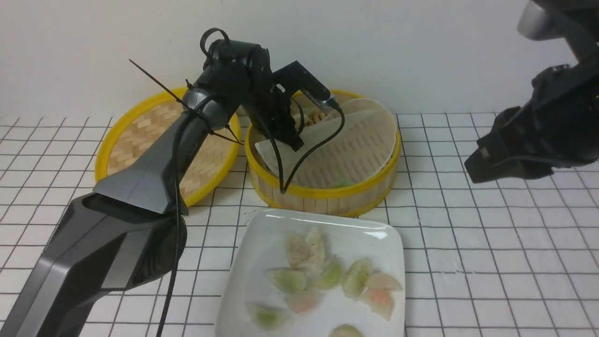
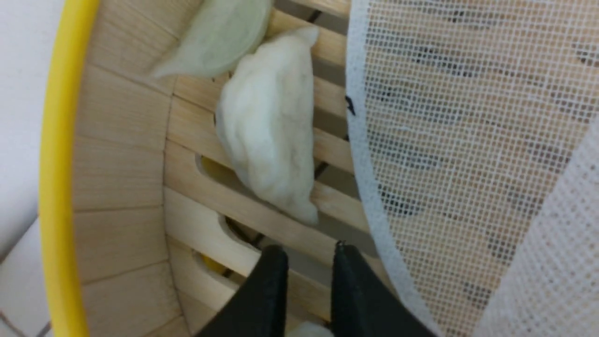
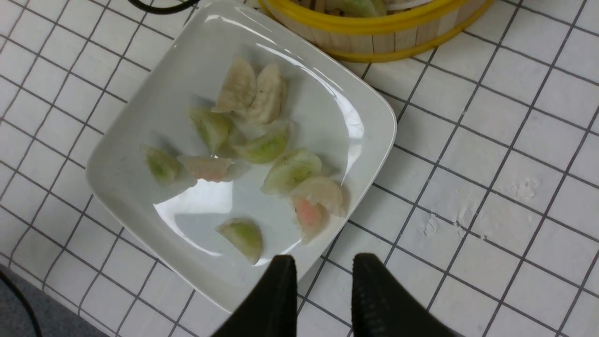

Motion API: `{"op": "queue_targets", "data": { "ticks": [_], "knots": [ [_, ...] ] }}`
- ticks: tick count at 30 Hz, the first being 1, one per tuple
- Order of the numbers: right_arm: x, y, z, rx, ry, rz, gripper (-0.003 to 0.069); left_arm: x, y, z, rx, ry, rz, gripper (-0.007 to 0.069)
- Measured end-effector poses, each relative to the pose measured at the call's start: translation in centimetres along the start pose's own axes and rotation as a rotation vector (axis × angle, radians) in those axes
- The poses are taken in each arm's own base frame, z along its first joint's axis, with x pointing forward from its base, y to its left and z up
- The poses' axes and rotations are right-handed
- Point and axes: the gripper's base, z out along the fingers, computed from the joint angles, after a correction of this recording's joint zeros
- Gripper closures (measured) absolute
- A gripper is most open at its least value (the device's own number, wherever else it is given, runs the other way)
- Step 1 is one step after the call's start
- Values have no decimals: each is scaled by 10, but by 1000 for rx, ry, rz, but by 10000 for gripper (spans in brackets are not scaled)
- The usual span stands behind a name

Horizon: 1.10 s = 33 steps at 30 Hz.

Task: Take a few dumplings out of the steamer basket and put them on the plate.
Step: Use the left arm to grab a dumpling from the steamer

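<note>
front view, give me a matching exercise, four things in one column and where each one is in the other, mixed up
Things:
1. left pincer
2. woven lid
3. plate
4. right pincer

Places:
a. in front of the steamer basket, holding dumplings
b. on the tiles to the left of the steamer basket
c. down inside the steamer basket
d. raised on the right side, open and empty

Pairs: 1-c, 2-b, 3-a, 4-d

The left arm [image 1: 154, 168] reaches forward, wrist tipped down, left gripper [image 2: 306, 252] narrowly parted and empty. Over right, the right arm [image 1: 538, 135] hangs raised, right gripper [image 3: 323, 264] slightly parted, empty.
</note>
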Motion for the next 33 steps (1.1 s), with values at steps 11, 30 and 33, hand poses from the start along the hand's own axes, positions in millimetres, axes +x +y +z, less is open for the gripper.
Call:
{"op": "queue_targets", "data": {
  "ticks": [11, 30, 33],
  "knots": [
    [0, 0, 0, -3, 0, 0, 498, -17, 7, -66, -18, -22, 2, 612],
    [0, 0, 0, -4, 0, -1, 498, -4, 9, -36, -47, 51, -24, 482],
    [0, 0, 0, -5, 0, -2, 498, 3, 9, -16, -69, 69, -49, 361]
  ]
}}
